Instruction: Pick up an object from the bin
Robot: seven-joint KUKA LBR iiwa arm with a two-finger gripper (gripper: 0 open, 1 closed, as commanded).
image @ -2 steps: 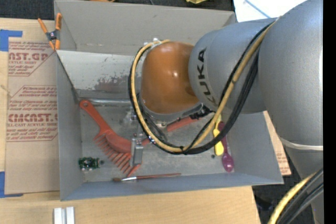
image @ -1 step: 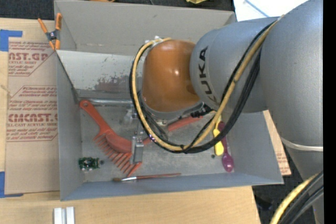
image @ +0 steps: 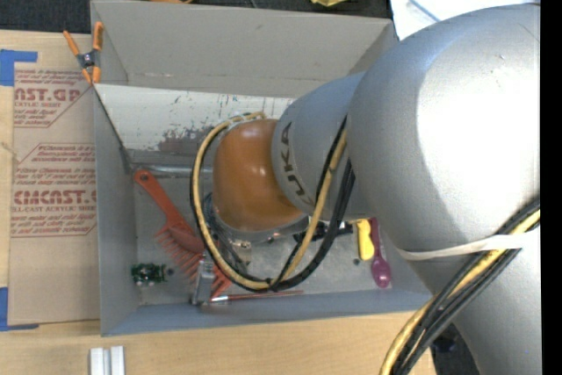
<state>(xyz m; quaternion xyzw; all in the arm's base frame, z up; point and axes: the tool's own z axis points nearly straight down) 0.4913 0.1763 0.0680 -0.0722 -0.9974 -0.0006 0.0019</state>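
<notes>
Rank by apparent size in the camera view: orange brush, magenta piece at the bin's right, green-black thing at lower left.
1. orange brush: clearly the largest, handle and bristles together.
2-3. magenta piece and green-black thing: they look about alike, one long and narrow, the other short and wide, so I won't rank them.

Grey metal bin (image: 246,48), sloped walls, scuffed floor | left floor: orange-red brush (image: 167,219), handle toward the back wall | front-left corner: small green-and-black part (image: 149,274) | front wall: thin red rod (image: 263,295) lying along it | right floor: yellow piece (image: 363,240) just beside purple spoon-like piece (image: 380,266)
</notes>
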